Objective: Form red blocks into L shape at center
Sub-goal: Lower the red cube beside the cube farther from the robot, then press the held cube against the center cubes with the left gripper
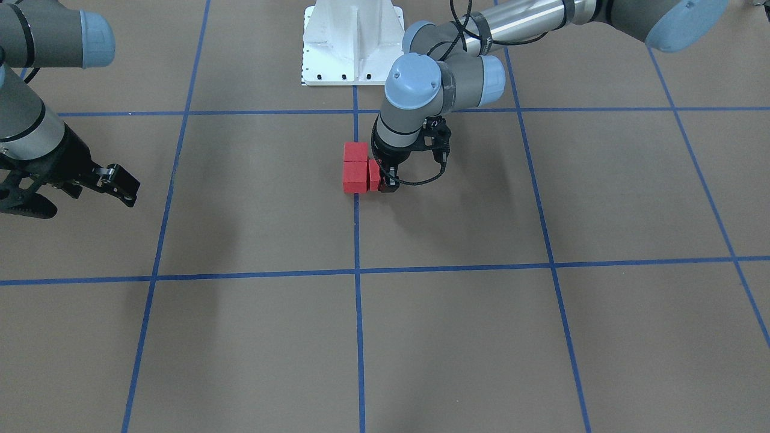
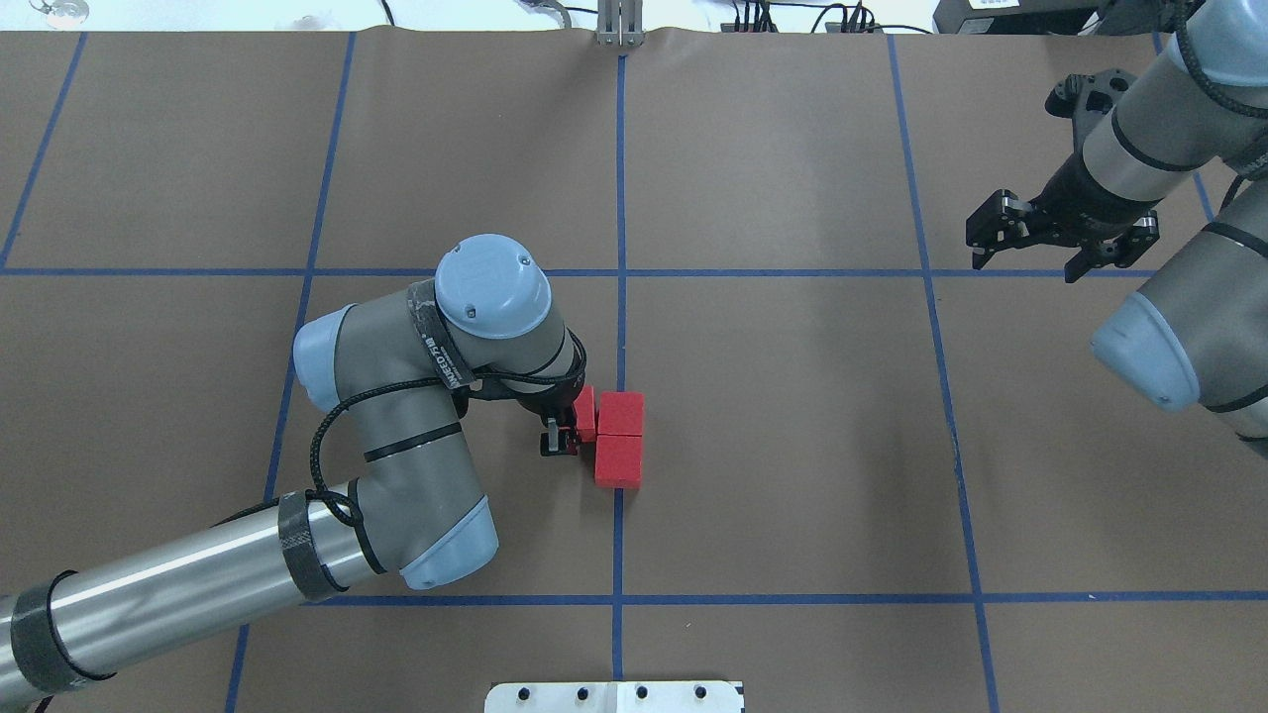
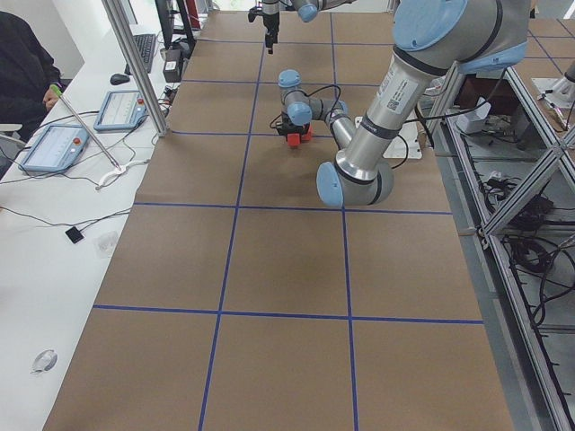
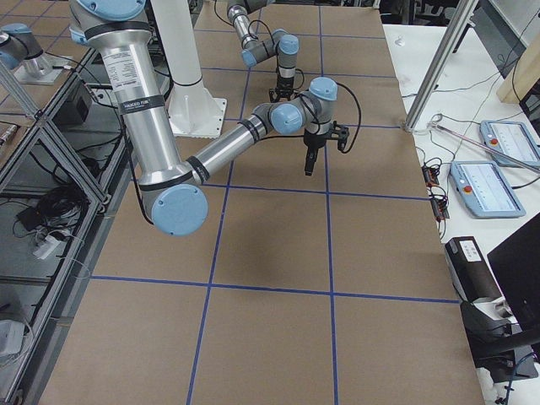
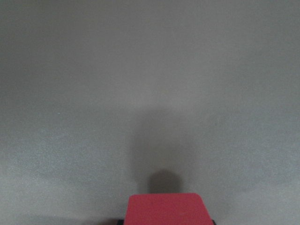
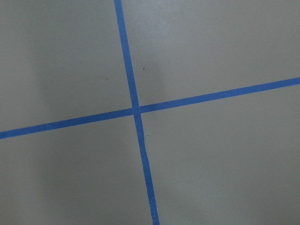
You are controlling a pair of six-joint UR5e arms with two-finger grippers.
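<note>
Three red blocks lie at the center on the vertical blue tape line (image 2: 619,337). Two of them (image 2: 621,414) (image 2: 619,461) touch in a short column. The third red block (image 2: 585,413) sits against the far one's left side, so the three make an L. My left gripper (image 2: 567,434) is shut on this third block, low at the table. The left wrist view shows that block (image 5: 166,209) at the bottom edge. In the front view the column (image 1: 355,167) stands beside the held block (image 1: 374,175). My right gripper (image 2: 1028,259) is open and empty, far right, above the table.
The white robot base plate (image 1: 352,42) stands on my side of the blocks. The left arm's elbow and forearm (image 2: 396,426) hang over the table left of the blocks. The right wrist view shows only a blue tape crossing (image 6: 136,111) on brown surface.
</note>
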